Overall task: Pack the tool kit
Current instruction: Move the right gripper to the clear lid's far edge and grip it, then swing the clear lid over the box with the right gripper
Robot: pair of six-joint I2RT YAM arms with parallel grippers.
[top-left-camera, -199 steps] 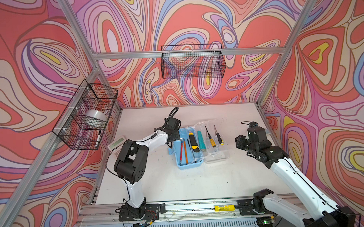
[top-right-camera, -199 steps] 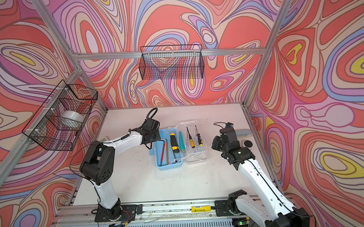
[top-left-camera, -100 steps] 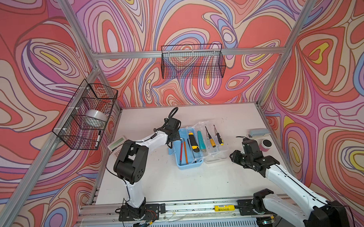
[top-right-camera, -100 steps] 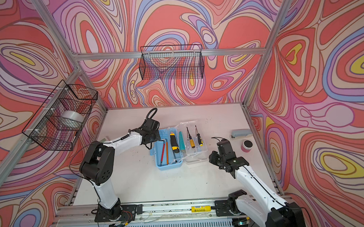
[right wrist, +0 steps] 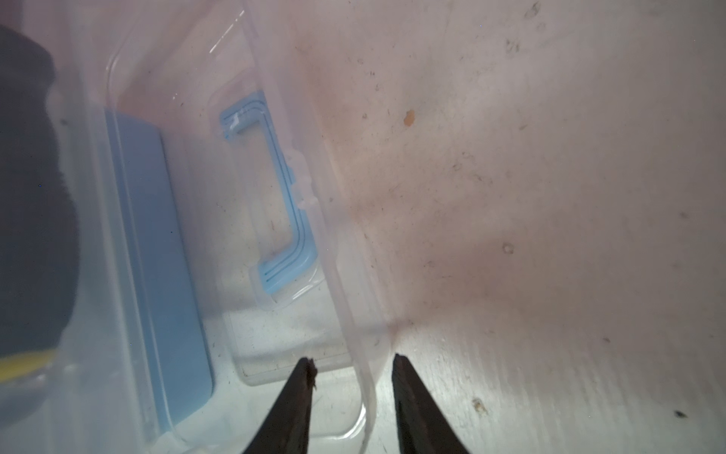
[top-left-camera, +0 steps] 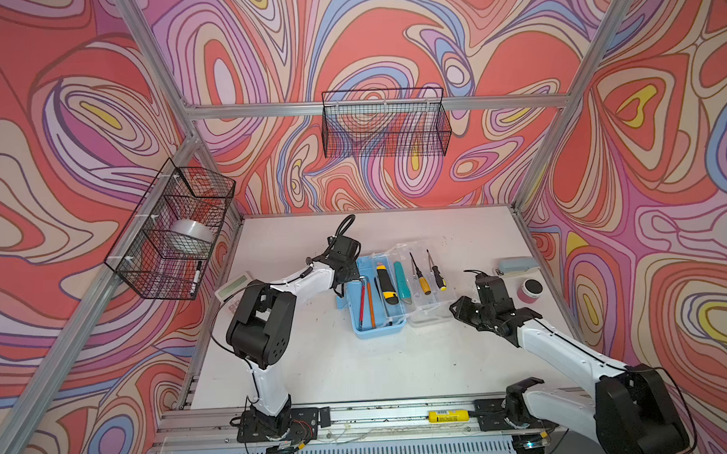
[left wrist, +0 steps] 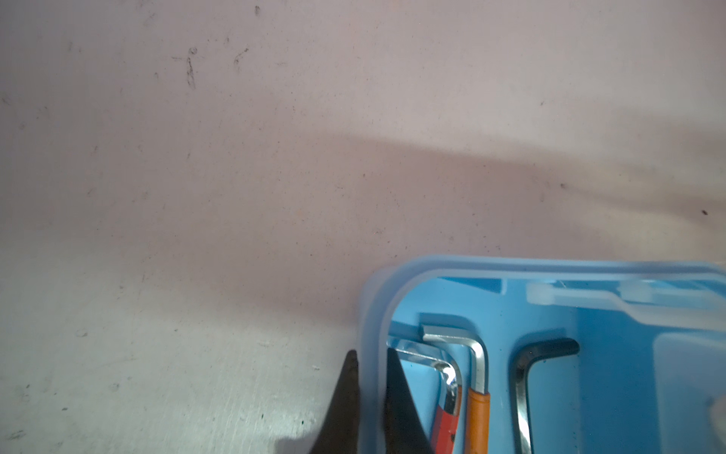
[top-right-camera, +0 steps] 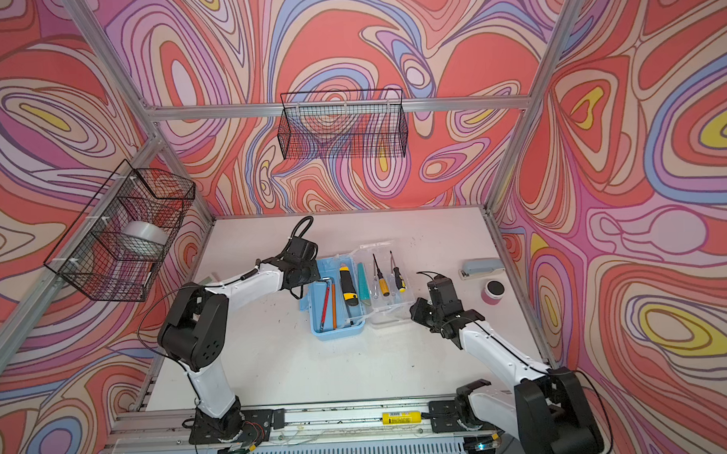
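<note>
Blue box (left wrist: 371,322) in left fingers (left wrist: 341,405), lid (right wrist: 330,243) perhaps between right fingers (right wrist: 294,405)

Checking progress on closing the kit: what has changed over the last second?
The right gripper swung down and inward from above the stapler to the clear lid, jaws astride its rim, not yet gripping. The left gripper stays pinched on the blue box wall; tools unmoved.
</note>
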